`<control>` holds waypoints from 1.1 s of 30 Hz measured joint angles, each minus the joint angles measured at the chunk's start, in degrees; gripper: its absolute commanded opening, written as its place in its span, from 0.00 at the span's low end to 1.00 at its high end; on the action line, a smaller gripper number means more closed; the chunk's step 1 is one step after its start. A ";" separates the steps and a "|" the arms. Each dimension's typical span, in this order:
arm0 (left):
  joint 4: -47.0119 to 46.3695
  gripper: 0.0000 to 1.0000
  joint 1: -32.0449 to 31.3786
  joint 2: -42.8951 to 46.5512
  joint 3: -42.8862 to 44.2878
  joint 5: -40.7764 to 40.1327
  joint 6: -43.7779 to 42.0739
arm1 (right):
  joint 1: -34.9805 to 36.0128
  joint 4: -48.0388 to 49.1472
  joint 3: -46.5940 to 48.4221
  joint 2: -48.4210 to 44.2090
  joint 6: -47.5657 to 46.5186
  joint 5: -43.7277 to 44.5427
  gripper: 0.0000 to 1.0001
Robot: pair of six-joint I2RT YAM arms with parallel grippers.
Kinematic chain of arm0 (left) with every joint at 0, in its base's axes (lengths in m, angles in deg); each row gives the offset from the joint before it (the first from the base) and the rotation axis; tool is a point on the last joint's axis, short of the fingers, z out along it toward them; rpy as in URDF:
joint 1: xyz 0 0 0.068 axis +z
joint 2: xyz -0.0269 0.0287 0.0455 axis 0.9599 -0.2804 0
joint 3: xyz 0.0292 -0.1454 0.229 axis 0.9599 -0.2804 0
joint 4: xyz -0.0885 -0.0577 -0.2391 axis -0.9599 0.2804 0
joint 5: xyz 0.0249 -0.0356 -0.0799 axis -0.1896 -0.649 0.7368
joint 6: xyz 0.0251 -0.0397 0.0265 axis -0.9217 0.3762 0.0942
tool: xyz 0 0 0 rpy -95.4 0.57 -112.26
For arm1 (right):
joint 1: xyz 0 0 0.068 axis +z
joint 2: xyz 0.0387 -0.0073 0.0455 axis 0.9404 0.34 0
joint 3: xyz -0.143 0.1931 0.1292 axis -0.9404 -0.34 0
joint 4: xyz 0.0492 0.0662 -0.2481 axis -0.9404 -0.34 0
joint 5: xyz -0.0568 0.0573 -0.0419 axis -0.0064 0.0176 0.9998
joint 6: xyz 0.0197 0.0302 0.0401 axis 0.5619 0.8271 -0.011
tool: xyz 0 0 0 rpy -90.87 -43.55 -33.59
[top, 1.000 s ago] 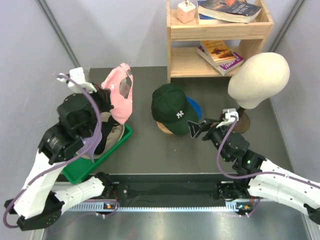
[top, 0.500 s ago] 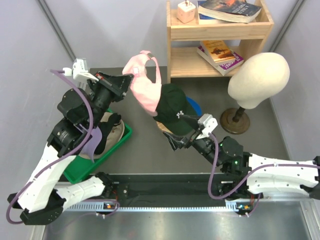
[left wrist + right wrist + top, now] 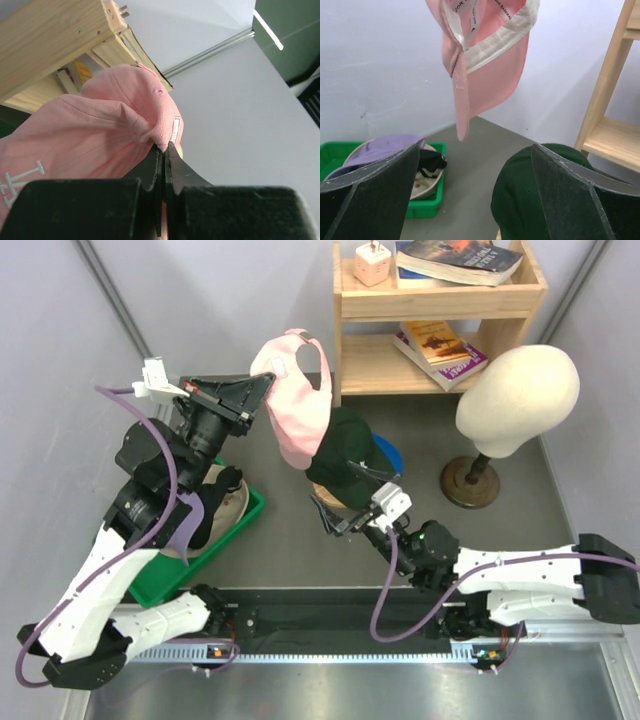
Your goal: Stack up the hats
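My left gripper (image 3: 262, 388) is shut on the edge of a pale pink cap (image 3: 297, 405) and holds it in the air, hanging over the left side of a dark cap with a white logo (image 3: 348, 462). The wrist view shows the jaws (image 3: 164, 146) pinching the pink cap's fabric (image 3: 100, 125). The dark cap sits on a blue cap (image 3: 391, 453) on a wooden stand (image 3: 324, 499). My right gripper (image 3: 346, 502) is open and empty, just in front of the dark cap (image 3: 545, 195), with the pink cap (image 3: 490, 55) hanging above.
A green tray (image 3: 228, 538) at the left holds a lavender cap (image 3: 380, 150) and other hats. A cream mannequin head (image 3: 520, 390) stands at the right. A wooden shelf (image 3: 440, 325) with books is at the back.
My left arm has carried the pink cap from above the tray rightward to over the dark cap. My right arm has moved left from the mannequin's base to the dark cap.
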 measured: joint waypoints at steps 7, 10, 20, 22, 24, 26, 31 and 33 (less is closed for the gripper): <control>-2.05 0.00 0.00 -0.13 0.00 1.22 4.76 | -0.02 10.82 0.04 6.73 -3.32 0.17 0.87; -2.54 0.00 0.00 -0.13 -0.02 1.57 6.10 | -0.37 13.11 0.28 8.74 -3.58 -0.50 0.84; -3.19 0.00 0.00 -0.13 -0.02 3.08 8.50 | -5.64 13.44 6.71 12.55 -0.90 -7.80 0.63; -3.50 0.00 0.00 -0.13 -0.02 3.23 8.83 | -6.08 12.81 7.96 12.98 -0.22 -9.53 0.57; -4.20 0.00 0.00 -0.13 -0.04 3.32 9.03 | -6.27 11.85 8.90 13.38 0.52 -11.78 0.49; -4.76 0.00 0.00 -0.11 -0.13 3.34 9.09 | -6.51 10.69 9.38 13.60 1.42 -13.75 0.45; -5.77 0.00 0.00 0.33 -1.62 3.28 9.29 | -7.06 7.91 9.60 13.73 3.50 -17.16 0.06; -5.79 0.00 0.00 0.68 -2.32 3.15 9.40 | -7.32 7.43 9.60 13.70 4.57 -18.10 0.00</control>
